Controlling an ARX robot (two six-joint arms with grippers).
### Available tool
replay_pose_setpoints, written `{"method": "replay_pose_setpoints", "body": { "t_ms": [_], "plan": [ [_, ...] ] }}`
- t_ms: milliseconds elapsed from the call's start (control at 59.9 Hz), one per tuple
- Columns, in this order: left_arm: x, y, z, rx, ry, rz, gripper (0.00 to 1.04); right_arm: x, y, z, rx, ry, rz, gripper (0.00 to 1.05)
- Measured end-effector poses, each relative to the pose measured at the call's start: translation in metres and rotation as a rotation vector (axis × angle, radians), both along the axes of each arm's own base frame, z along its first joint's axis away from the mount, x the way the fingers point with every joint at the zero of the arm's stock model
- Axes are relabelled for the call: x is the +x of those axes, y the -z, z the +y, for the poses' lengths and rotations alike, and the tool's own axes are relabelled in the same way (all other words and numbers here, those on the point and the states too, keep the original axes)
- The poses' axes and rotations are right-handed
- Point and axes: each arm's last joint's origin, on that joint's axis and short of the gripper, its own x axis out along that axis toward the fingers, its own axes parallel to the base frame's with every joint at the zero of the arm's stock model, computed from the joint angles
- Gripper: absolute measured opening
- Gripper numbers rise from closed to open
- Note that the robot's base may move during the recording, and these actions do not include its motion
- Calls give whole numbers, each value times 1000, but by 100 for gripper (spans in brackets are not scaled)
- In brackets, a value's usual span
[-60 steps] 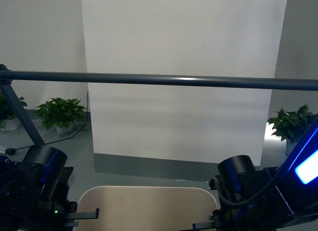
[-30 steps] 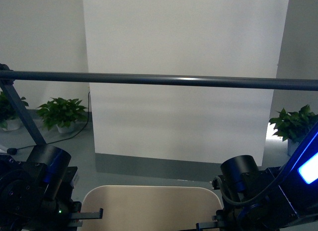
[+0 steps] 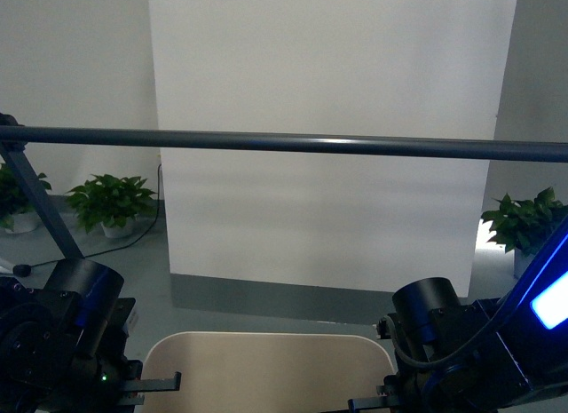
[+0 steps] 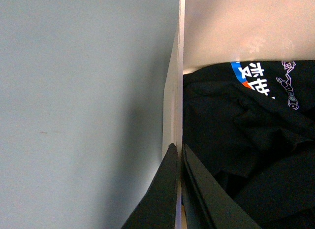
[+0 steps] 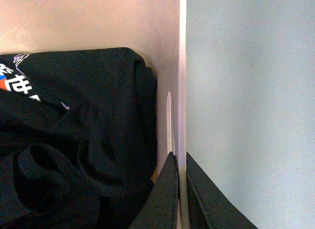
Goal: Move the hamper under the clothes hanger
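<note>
The only writing is on the black garment (image 4: 231, 140) in the hamper (image 4: 236, 27). It carries a blue and orange patch (image 4: 248, 76) beside white Chinese characters, too cropped to read for sure. A thin pale line drawing (image 4: 290, 88) is printed beside the characters. The cloth is soft, matt and heavily folded, and it is heaped against the hamper's wall.

The hamper is smooth beige plastic, with thin straight walls seen edge-on in both wrist views. The left claw (image 4: 178, 146) is clenched on one side wall, with one black wedge-shaped finger inside and one outside. The right claw (image 5: 180, 155) grasps the opposite wall in the same way. Outside each wall lies plain grey floor (image 4: 83, 101).

In the front view the hamper's far end shows as a pale, rounded-cornered shape at the bottom edge, between the two arms. The clothes hanger (image 3: 311, 145), a long, round, dark grey metal bar with a faint sheen, crosses the whole picture above the hamper. One slanted leg (image 3: 35, 204) runs down at the left. Whether the hamper stands right beneath the bar cannot be told.

The left arm (image 3: 62, 333) and right arm (image 3: 461, 351) are black, with round joint housings. A lit blue strip (image 3: 550, 302) shows on the right arm. Behind them hangs a flat white panel (image 3: 328, 93), with a leafy potted plant (image 3: 108, 202) to the left and another plant (image 3: 524, 219) to the right.
</note>
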Motion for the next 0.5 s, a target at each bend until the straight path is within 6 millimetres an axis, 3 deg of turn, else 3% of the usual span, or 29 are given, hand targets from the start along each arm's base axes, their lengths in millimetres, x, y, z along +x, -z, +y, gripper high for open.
{"method": "replay_pose_setpoints", "body": {
  "t_ms": [251,501],
  "plan": [
    [1,-3,0,3,1,-9,39,0,-1,0,-21,-9,-4,37],
    [1,-4,0,3,1,-11,87,0,-1,0,-25,-13,-5,84]
  ]
}}
